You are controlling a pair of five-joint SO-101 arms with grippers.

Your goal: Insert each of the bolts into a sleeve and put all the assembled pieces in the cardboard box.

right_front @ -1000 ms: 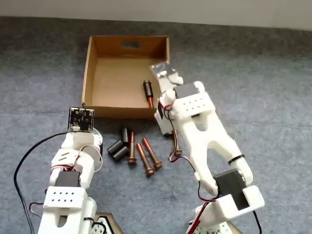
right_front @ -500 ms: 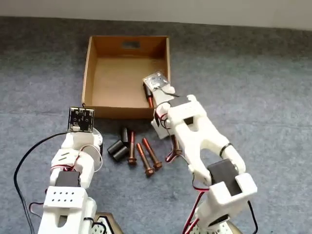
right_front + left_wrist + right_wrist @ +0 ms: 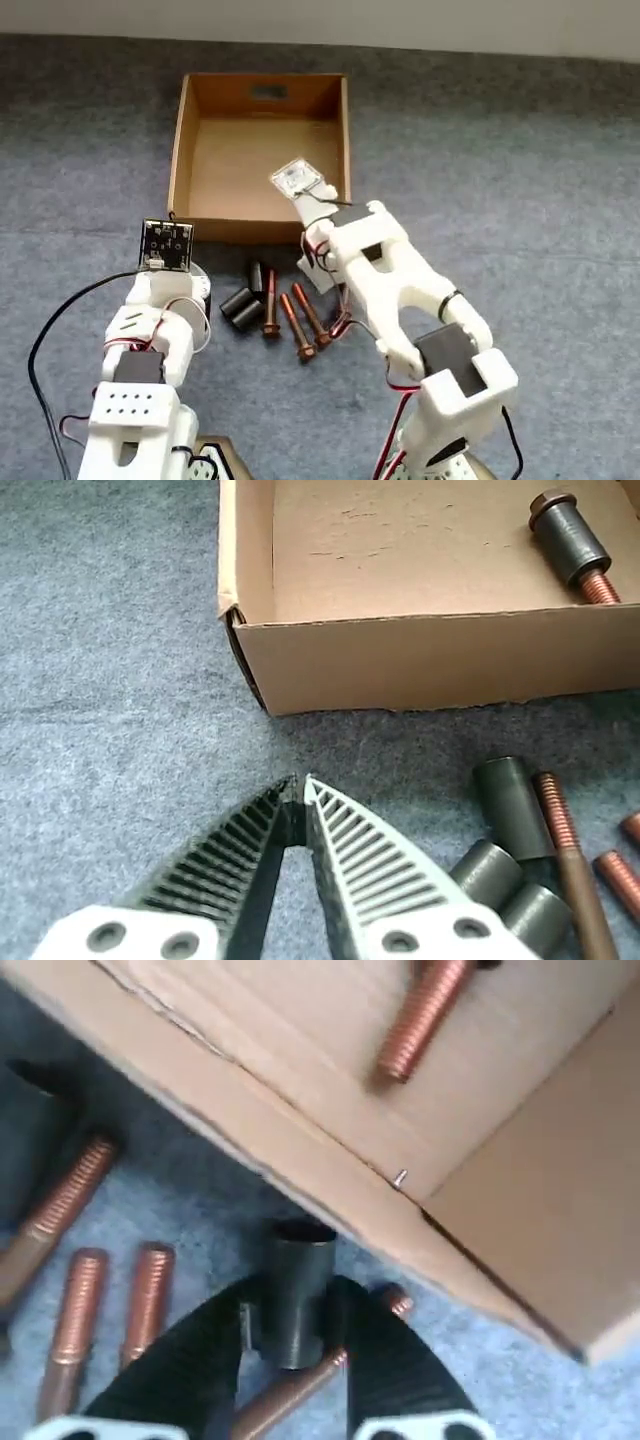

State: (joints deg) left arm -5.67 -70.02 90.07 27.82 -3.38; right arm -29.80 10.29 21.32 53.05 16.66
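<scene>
**Clerk:** Entry one: finished work?

**Checker:** One assembled piece (image 3: 570, 542), a bolt in its sleeve. It lies inside the cardboard box (image 3: 180, 150), close to the front wall. The box sits toward the far edge of the table (image 3: 520, 150).

**Clerk:** Entry two: outstanding stock?

**Checker:** Four loose bolts (image 3: 297, 325) lie mid-table, just in front of the box, one of them under the right arm. Three loose sleeves (image 3: 240, 305) lie bunched beside them. None are joined. By that count, about one set in five is complete.

**Clerk:** Entry three: end effectors?

**Checker:** The right end effector (image 3: 293, 1290) is closing on a fourth sleeve. It is just outside the box's front wall, above a bolt. The left end effector (image 3: 298, 783) has its fingers pressed together and carries nothing. It is low over bare table, near a front corner of the box and the loose sleeves.

**Clerk:** Entry four: obstructions?

**Checker:** The box's front wall stands between the parts and the drop spot. The bolts and sleeves lie crowded, so lifting one may well nudge its neighbours. The right arm overhangs part of the pile.
</scene>
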